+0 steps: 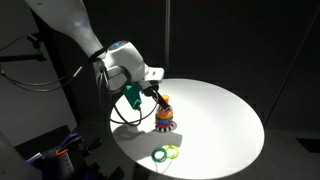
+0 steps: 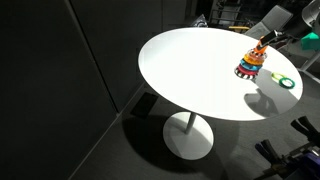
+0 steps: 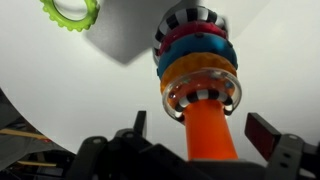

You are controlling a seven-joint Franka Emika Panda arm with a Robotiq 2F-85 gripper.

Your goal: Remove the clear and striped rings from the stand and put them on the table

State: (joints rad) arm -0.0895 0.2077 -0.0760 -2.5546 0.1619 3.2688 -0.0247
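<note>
**Colour rundown on the ring stack**

Bright orange post (image 3: 211, 135). Glassy clear ring (image 3: 203, 98) round it. Toward 12 o'clock from there: amber-yellow ring (image 3: 200, 72), blue ring (image 3: 197, 55), red ring (image 3: 195, 38), then black-and-white striped ring (image 3: 190, 17). Lime green ring (image 3: 70, 12) up at 11 o'clock. Plain white table (image 3: 90, 110).

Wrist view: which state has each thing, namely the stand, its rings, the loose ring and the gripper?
Orange plastic stand post: upright, rings stacked on it.
Clear plastic ring: topmost on post, not removed.
Black-and-white striped ring: bottom of stack.
Green toothed ring: flat on white round table, off stand.
Gripper: open, straddling post.
</note>
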